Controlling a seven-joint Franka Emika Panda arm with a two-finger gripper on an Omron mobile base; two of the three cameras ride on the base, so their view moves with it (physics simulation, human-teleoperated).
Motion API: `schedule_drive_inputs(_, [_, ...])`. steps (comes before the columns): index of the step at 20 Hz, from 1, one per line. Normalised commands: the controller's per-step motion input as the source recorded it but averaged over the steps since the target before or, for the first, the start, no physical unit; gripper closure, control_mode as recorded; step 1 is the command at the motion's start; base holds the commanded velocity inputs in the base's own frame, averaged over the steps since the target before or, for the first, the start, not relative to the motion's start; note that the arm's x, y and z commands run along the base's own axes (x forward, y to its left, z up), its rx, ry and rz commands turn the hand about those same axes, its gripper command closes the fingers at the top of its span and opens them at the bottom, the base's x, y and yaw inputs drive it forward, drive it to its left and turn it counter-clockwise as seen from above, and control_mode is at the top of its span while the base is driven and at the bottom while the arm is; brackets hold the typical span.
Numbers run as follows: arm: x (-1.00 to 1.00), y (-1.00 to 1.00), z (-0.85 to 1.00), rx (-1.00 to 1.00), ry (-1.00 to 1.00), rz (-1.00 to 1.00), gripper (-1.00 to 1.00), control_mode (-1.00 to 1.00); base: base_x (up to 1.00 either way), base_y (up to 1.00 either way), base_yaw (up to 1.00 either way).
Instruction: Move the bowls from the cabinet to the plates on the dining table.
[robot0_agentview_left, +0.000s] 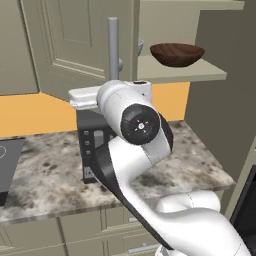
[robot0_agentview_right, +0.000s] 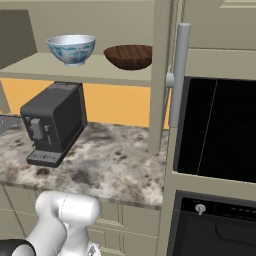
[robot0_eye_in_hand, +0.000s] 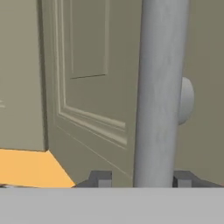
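While the arm is reaching up toward the wall cabinet (robot0_agentview_left: 75, 45), the gripper (robot0_eye_in_hand: 141, 178) is sitting at the cabinet door's vertical silver bar handle (robot0_eye_in_hand: 159, 92), with one dark fingertip on each side of the bar. The jaws are straddling the handle closely, but the hand view is not showing clearly whether the pads are pressing on it — I cannot tell if the grip is clamped or loose.

Seen from the left base view, the door is standing swung out, its handle (robot0_agentview_left: 113, 47) rising just above the arm's white wrist. On the plain inner shelf (robot0_agentview_right: 75, 70), two bowls are resting side by side: the white bowl with blue pattern (robot0_agentview_right: 71, 49) toward the left and the dark brown wooden bowl (robot0_agentview_right: 129, 56) to its right, near each other but apart. The wooden bowl (robot0_agentview_left: 177, 54) is also showing in the left base view.

Below the shelf, a dark coffee machine (robot0_agentview_right: 52, 122) is standing on the speckled stone counter (robot0_agentview_right: 115, 165) — with a black built-in oven (robot0_agentview_right: 215, 130) to the right.
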Motion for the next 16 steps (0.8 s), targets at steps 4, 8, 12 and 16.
schedule_drive_inputs(4, [-0.14,0.39,0.0,0.0,0.02,0.0,1.0,-1.0,0.0,0.0,0.0])
schedule_drive_inputs(8, [0.0,0.13,-0.01,0.0,0.01,0.0,1.0,-1.0,0.0,0.0,0.0])
schedule_drive_inputs(12, [0.0,0.13,-0.02,0.0,0.03,0.0,-1.0,-1.0,0.0,0.0,0.0])
schedule_drive_inputs(16, [-0.21,0.31,0.0,0.0,0.01,0.0,-1.0,-1.0,0.0,0.0,0.0])
